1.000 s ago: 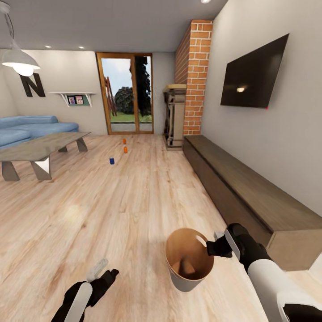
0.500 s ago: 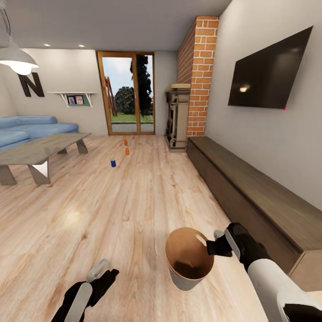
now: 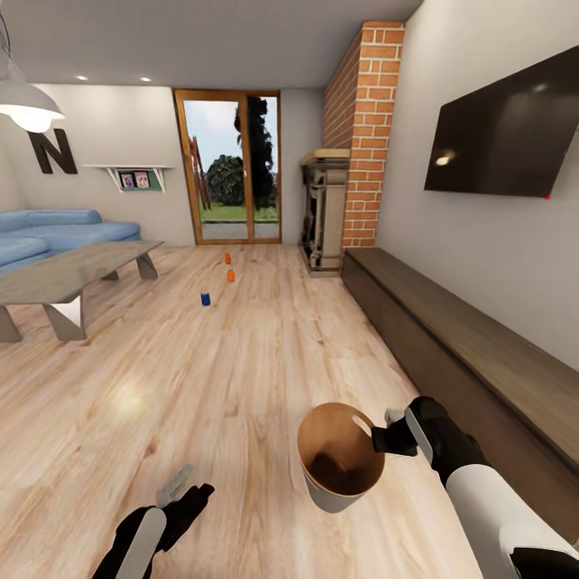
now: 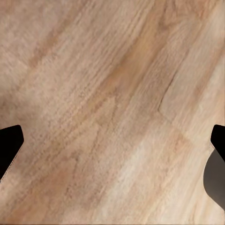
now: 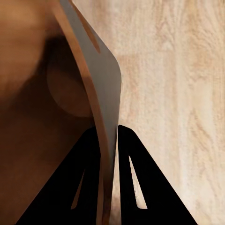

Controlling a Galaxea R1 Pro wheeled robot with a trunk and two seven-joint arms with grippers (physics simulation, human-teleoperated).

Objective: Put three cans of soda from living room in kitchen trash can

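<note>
Head view shows the right gripper (image 3: 379, 440) pinching the bin (image 3: 341, 458) rim, left gripper (image 3: 183, 492) spread w/ nothing in it, 3 cans (image 3: 205, 298) far ahead on the floor, so roll slow & keep the bin level.

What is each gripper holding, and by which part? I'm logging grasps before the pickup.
The right gripper pinches the trash can by its rim wall, beside the handle slot. The left gripper is open, holding nothing.
</note>
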